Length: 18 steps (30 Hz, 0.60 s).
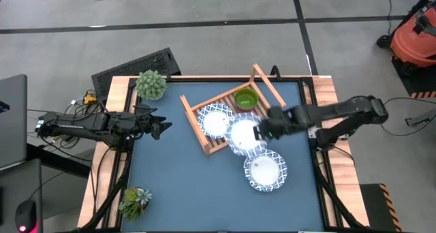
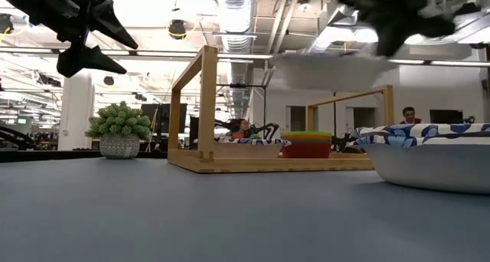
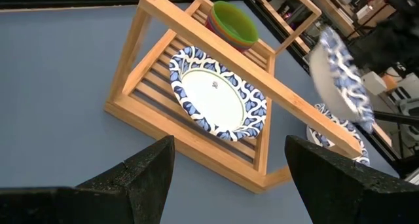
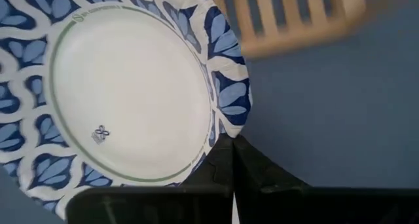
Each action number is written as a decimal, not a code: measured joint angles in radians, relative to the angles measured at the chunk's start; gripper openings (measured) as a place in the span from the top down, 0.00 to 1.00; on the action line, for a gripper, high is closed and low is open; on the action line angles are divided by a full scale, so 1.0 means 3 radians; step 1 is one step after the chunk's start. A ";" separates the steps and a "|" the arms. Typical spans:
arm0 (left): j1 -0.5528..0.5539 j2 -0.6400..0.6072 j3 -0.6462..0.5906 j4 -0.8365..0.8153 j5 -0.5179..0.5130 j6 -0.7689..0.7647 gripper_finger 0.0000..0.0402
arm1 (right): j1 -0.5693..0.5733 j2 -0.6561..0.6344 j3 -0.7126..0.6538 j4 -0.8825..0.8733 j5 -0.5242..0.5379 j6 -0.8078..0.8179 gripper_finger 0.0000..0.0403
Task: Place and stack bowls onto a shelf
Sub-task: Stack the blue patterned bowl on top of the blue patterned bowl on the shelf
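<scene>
Wooden shelf (image 1: 228, 117) is the landmark, sitting at the far-centre of the table (image 1: 184, 185). Done so far: one blue-rimmed white bowl (image 1: 215, 121) lies flat on the slats, and the green bowl (image 1: 246, 99) sits at the shelf's far end, nested on a pink bowl (image 2: 306, 149) per the low view. In progress: right gripper (image 1: 259, 133), fingers pinched shut on the rim of a second blue-rimmed bowl (image 1: 244, 135), carries it raised off the table at the shelf's near-right edge, approx beside the bowl already placed. Left to do, I judge: set this one down on the shelved bowl, then fetch the third blue-rimmed bowl (image 1: 266, 171), on the table just off the shelf's near-right corner. Left gripper (image 1: 162, 126) waits well left of the shelf, fingers spread wide, holding nothing.
</scene>
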State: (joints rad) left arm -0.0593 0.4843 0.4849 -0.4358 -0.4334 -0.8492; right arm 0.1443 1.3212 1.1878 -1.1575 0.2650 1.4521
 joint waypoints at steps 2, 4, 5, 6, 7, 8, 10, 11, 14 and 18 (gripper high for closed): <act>0.0000 0.0000 0.0000 -0.0001 0.0000 -0.0003 0.32 | -0.0302 0.0038 -0.0002 0.0253 -0.0002 -0.0439 0.96; 0.0000 0.0000 0.0000 0.0000 -0.0002 -0.0007 0.32 | -0.0582 0.0100 0.0002 0.0561 -0.0020 -0.0825 0.96; 0.0000 0.0000 0.0000 0.0000 -0.0008 -0.0008 0.32 | -0.0707 0.0126 0.0002 0.0714 -0.0066 -0.0995 0.96; 0.0000 0.0000 -0.0001 -0.0002 -0.0028 -0.0015 0.32 | -0.0828 0.0146 0.0001 0.0850 -0.0114 -0.1154 0.96; 0.0000 0.0000 0.0000 -0.0002 -0.0040 -0.0032 0.32 | -0.0933 0.0176 -0.0002 0.0956 -0.0160 -0.1299 0.96; 0.0000 0.0000 0.0000 -0.0002 -0.0057 -0.0035 0.32 | -0.1027 0.0231 0.0001 0.1061 -0.0208 -0.1410 0.96; 0.0000 0.0000 0.0000 -0.0001 -0.0085 -0.0040 0.32 | -0.1190 0.0311 0.0003 0.1285 -0.0341 -0.1586 0.96; 0.0000 0.0000 -0.0001 -0.0003 -0.0086 -0.0049 0.32 | -0.1267 0.0354 0.0000 0.1345 -0.0405 -0.1659 0.96; 0.0000 0.0000 0.0000 -0.0004 -0.0091 -0.0078 0.32 | -0.1374 0.0517 0.0007 0.1665 -0.0589 -0.1785 0.96; 0.0000 0.0000 -0.0001 -0.0005 -0.0094 -0.0095 0.32 | -0.1404 0.0743 0.0000 0.1891 -0.0757 -0.1845 0.96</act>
State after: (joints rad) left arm -0.0593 0.4843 0.4847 -0.4374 -0.4616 -0.8776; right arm -0.2768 1.5441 1.1879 -0.5902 0.0378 0.8987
